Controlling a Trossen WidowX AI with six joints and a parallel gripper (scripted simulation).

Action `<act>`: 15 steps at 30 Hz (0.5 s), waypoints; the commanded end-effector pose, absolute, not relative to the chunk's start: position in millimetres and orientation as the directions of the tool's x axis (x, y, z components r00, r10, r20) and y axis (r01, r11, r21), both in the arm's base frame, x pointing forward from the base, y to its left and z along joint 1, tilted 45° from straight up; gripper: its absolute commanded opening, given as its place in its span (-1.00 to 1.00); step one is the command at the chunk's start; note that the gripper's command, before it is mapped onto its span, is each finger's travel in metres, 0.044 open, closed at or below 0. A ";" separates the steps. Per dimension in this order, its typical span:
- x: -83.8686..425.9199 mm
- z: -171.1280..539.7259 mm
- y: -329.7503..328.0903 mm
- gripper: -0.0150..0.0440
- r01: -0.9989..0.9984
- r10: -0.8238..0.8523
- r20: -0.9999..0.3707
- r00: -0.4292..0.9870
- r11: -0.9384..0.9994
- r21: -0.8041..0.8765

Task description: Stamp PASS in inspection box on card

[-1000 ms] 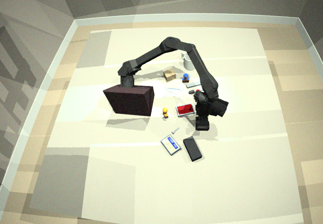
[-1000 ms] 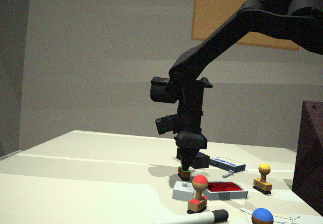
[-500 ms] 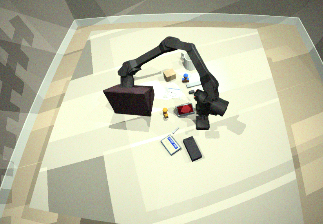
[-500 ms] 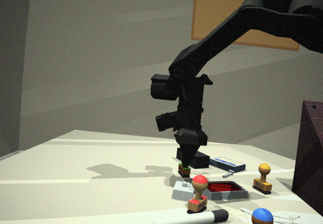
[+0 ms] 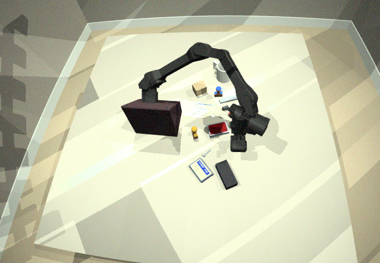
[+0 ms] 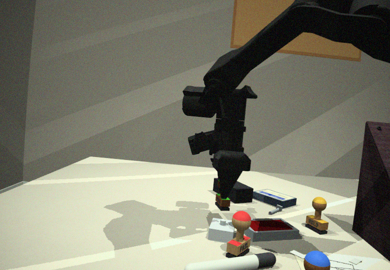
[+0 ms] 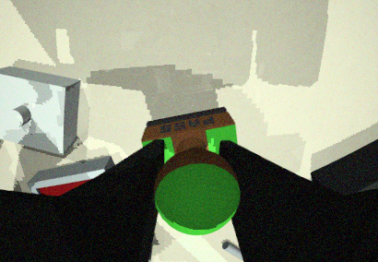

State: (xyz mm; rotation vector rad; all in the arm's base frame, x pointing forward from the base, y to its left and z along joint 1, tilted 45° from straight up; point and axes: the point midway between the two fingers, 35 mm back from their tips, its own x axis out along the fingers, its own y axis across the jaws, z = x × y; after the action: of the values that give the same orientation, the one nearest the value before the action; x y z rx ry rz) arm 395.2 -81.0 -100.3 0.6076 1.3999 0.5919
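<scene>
My gripper (image 6: 224, 195) (image 7: 192, 149) is shut on the PASS stamp (image 6: 222, 203) (image 7: 198, 196), which has a green knob and a brown wooden body. The stamp hangs upright, apparently a little above the bench, with PASS lettering facing away from the fingers in the wrist view. The open red ink pad (image 5: 218, 128) (image 6: 271, 225) (image 7: 62, 189) lies beside it, toward the arm's base. The white card (image 5: 200, 110) lies beyond the pad in the top view; its inspection box cannot be told clearly. The stamp is hidden by the arm in the top view.
A grey block (image 6: 219, 233) (image 7: 39, 112) and the red-topped FAIL stamp (image 6: 238, 246) stand near the pad. The yellow HOLD stamp (image 5: 194, 132) (image 6: 317, 222), a blue-topped stamp (image 5: 218, 93), a black block (image 5: 226, 174), the STAMP PAD lid (image 5: 200, 170) and a mug (image 5: 222, 73) stand around.
</scene>
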 end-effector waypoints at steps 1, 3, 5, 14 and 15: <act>395.6 -98.7 -84.4 -0.49 -0.027 0.694 -0.715 0.083 0.719 0.695; 395.5 -98.0 -85.1 -0.49 -0.027 0.694 -0.715 0.083 0.719 0.695; 395.4 -97.3 -85.8 -0.49 -0.027 0.694 -0.715 0.083 0.719 0.695; 395.1 -94.3 -89.0 -0.49 -0.026 0.694 -0.715 0.082 0.719 0.695; 395.0 -94.0 -89.3 -0.49 -0.026 0.694 -0.715 0.082 0.719 0.695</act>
State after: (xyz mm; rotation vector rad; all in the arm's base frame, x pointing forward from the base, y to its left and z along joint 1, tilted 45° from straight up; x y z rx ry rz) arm 394.7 -86.3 -95.2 0.6076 1.4001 0.5915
